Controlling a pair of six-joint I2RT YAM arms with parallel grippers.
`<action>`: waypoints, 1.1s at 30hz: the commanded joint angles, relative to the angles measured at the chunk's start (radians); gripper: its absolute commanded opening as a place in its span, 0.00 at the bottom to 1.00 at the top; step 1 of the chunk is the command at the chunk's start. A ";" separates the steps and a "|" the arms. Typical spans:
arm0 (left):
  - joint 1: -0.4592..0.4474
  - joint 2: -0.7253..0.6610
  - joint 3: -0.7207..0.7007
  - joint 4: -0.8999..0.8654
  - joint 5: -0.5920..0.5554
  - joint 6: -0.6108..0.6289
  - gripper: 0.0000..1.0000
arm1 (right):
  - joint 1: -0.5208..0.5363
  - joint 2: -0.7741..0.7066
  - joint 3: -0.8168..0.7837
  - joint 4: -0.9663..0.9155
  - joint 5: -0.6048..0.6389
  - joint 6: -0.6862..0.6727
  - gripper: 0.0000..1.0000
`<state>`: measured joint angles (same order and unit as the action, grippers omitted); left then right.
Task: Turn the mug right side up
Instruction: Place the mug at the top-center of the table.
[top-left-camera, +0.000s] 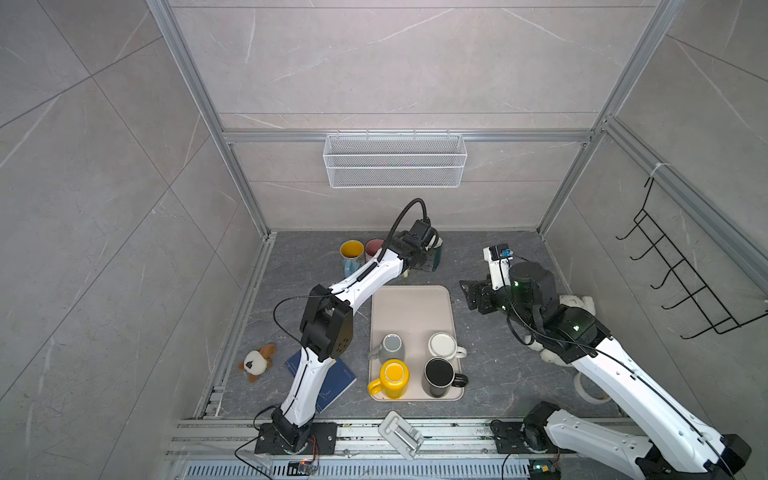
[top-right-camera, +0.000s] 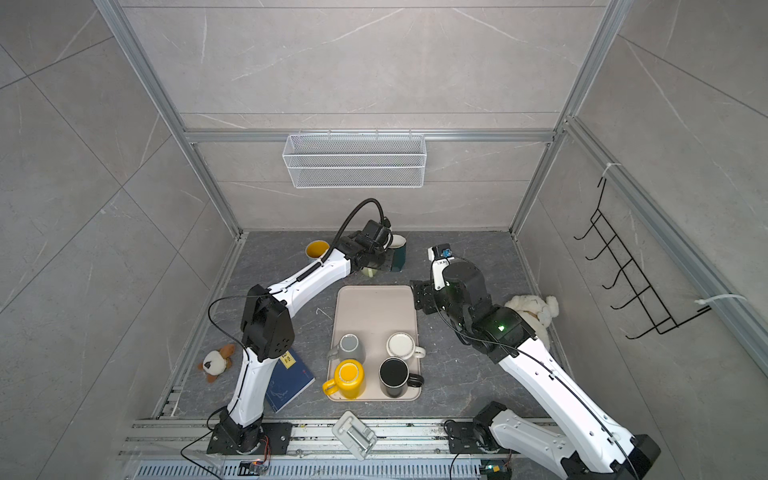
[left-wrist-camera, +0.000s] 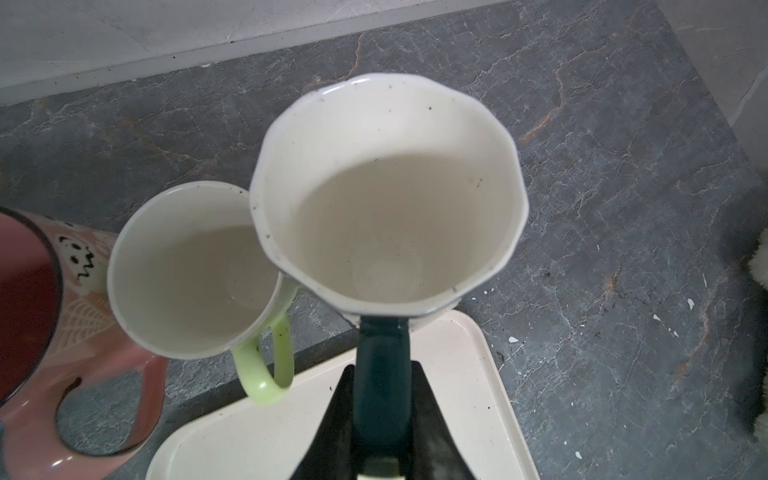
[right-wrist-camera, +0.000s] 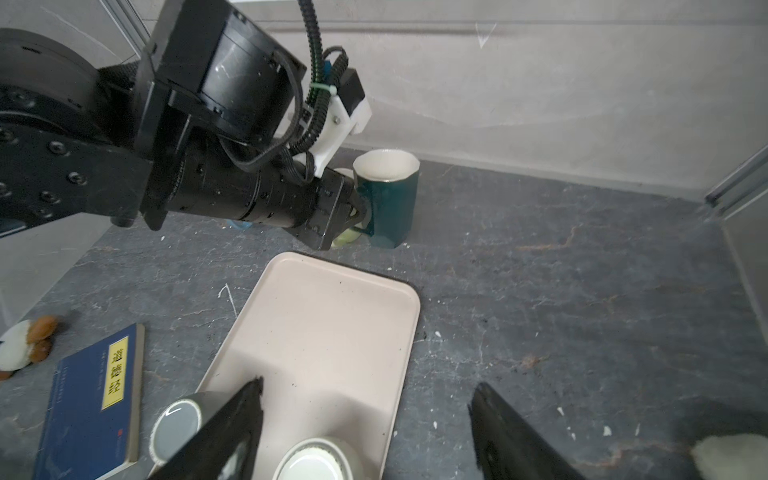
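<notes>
A dark teal mug (top-left-camera: 437, 252) (top-right-camera: 400, 249) (right-wrist-camera: 392, 208) with a cream inside (left-wrist-camera: 386, 187) is held mouth up at the back of the table, just beyond the beige tray (top-left-camera: 411, 307) (right-wrist-camera: 332, 316). My left gripper (top-left-camera: 428, 259) (left-wrist-camera: 382, 365) (right-wrist-camera: 357, 212) is shut on its handle from the side. The mug's base is near the table top; contact is unclear. My right gripper (top-left-camera: 467, 291) (top-right-camera: 417, 295) (right-wrist-camera: 370, 390) hangs open and empty over the tray's right edge. Grey (top-left-camera: 390, 347), white (top-left-camera: 442, 345) and yellow (top-left-camera: 395, 376) mugs stand upside down on the tray.
A black mug (top-left-camera: 438, 374) is also on the tray. Upright light green (left-wrist-camera: 191, 270), pink (left-wrist-camera: 25, 311) and yellow-lined (top-left-camera: 352, 251) mugs crowd the teal one. A blue book (top-left-camera: 336, 382), plush toys (top-left-camera: 255, 363) (top-left-camera: 577, 303) and a tape roll (top-left-camera: 590, 388) lie about.
</notes>
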<state>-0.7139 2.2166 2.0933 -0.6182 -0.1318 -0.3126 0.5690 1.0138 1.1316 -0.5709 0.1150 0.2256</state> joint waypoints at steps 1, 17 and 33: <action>-0.003 0.001 0.086 0.098 -0.046 -0.007 0.00 | -0.052 0.019 0.020 -0.041 -0.180 0.064 0.80; -0.002 0.090 0.139 0.083 -0.091 0.008 0.00 | -0.311 0.075 -0.062 0.087 -0.621 0.207 0.80; 0.004 0.152 0.137 0.104 -0.122 0.005 0.00 | -0.360 0.078 -0.096 0.115 -0.668 0.222 0.80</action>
<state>-0.7136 2.3779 2.1860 -0.6090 -0.2115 -0.3107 0.2146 1.0885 1.0496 -0.4740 -0.5312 0.4347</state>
